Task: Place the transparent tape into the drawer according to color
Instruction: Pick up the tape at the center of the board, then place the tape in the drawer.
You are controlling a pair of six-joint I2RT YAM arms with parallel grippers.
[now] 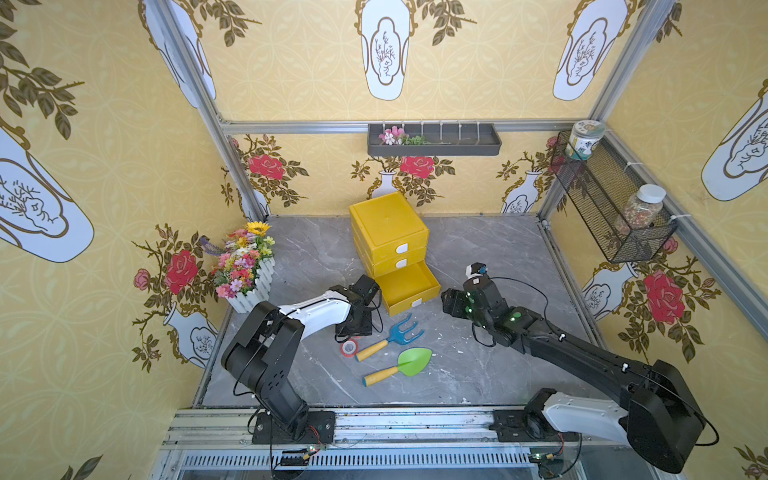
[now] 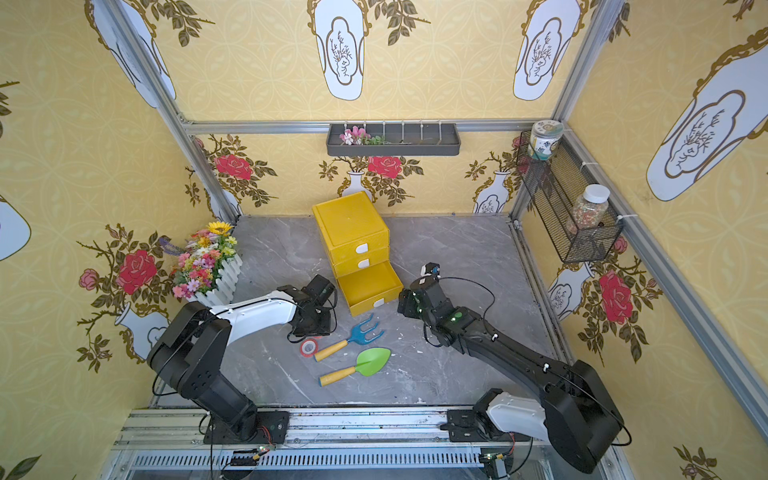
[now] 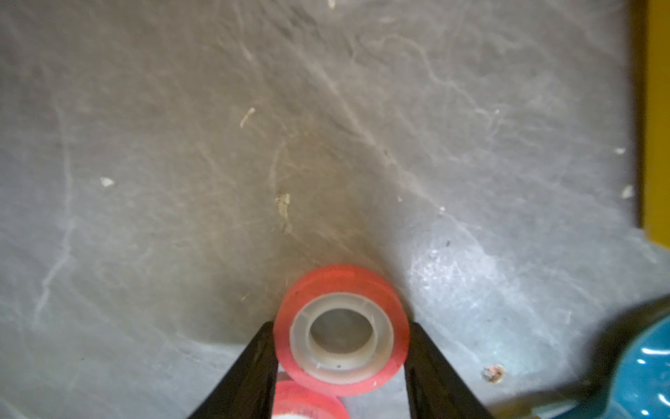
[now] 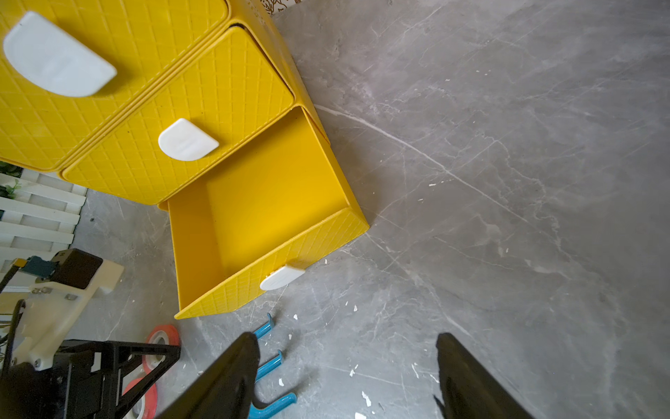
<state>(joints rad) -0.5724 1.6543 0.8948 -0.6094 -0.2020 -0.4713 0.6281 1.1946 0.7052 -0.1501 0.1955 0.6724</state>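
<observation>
**Left fingers close on a red roll beside the open bottom drawer**

The left fingers (image 3: 253,366) sit against both flanks of the red roll (image 3: 340,279) and appear to grip it across its width. Whether it has left the worktop (image 3: 145,145) I cannot tell. A side-on hold suits a ring, since its round wall gives two opposite faces to press. A second red roll (image 3: 308,402) lies touching or just beside it.

In both top views red tape (image 1: 349,347) shows at 7 o'clock from the open drawer (image 1: 405,278), just beside the handle of the toy fork (image 1: 390,334). The drawer is the lowest in the yellow cabinet (image 1: 388,224). It is pulled out and empty, presumably to take this colour.

The right fingers (image 4: 232,373) are apart and hold nothing, at 4 o'clock from the drawer, probably to keep out of the way.

The roll is small: see-through red tape wound on a whitish core, with grey worktop showing through its hole.
</observation>
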